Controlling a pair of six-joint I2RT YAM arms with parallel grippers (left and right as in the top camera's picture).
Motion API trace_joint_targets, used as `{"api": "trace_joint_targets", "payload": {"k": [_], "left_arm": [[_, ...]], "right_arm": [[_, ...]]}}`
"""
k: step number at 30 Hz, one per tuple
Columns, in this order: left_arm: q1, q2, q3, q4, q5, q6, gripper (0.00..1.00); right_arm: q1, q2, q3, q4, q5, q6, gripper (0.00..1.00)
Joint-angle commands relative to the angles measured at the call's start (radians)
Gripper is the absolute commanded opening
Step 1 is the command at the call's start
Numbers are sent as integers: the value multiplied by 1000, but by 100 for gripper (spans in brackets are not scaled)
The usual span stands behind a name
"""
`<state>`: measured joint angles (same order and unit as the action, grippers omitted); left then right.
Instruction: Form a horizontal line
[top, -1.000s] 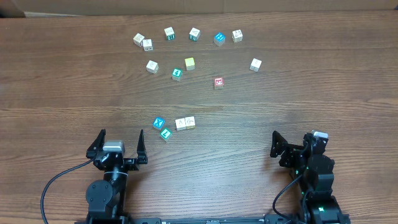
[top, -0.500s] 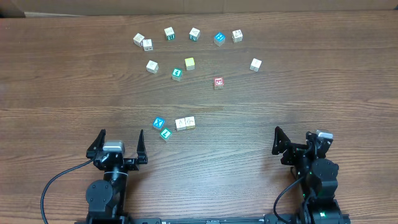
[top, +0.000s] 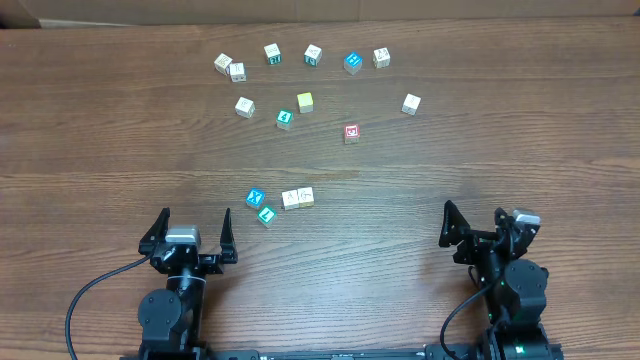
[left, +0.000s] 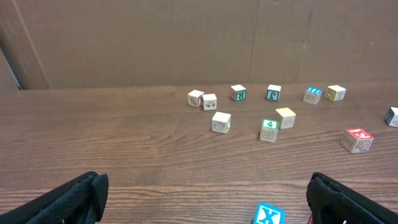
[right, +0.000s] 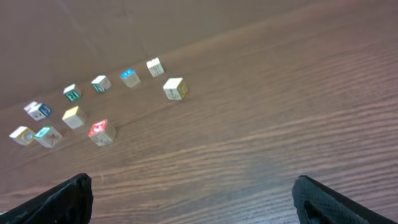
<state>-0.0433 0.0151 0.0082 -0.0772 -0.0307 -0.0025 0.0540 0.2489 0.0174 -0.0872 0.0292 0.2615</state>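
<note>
Four small cubes lie in a loose cluster at the table's centre front: a blue cube with a white X, a teal-faced cube just below it, and two pale cream cubes touching side by side to the right. The teal one sits lower than the other three. My left gripper stands open near the front edge, left of and below the cluster, holding nothing. In the left wrist view the blue X cube shows near the right finger. My right gripper is open and empty at the front right, far from the cluster.
Several other letter cubes are scattered across the far half of the table, among them a red-faced cube, a yellow-green cube and a teal cube. A cardboard wall closes the back.
The right arm has shifted slightly to the right and back. The left arm and the cubes have not moved.
</note>
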Motion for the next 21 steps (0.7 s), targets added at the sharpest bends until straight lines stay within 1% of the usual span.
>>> {"api": "trace_joint_targets", "payload": {"k": [1, 6, 11, 15, 21], "left_arm": [[4, -11, -3, 2, 10, -20, 100], [4, -11, -3, 2, 10, -20, 100], [4, -11, -3, 2, 10, -20, 100], [4, -11, -3, 2, 10, -20, 99], [4, -11, -3, 2, 10, -20, 99]], "right_arm": [[-3, -64, -10, 3, -14, -4, 100], [-3, -121, -10, 2, -36, -3, 100], [4, -131, -10, 2, -40, -8, 100], [5, -132, -10, 2, -43, -57, 100], [5, -172, -10, 2, -44, -89, 100]]}}
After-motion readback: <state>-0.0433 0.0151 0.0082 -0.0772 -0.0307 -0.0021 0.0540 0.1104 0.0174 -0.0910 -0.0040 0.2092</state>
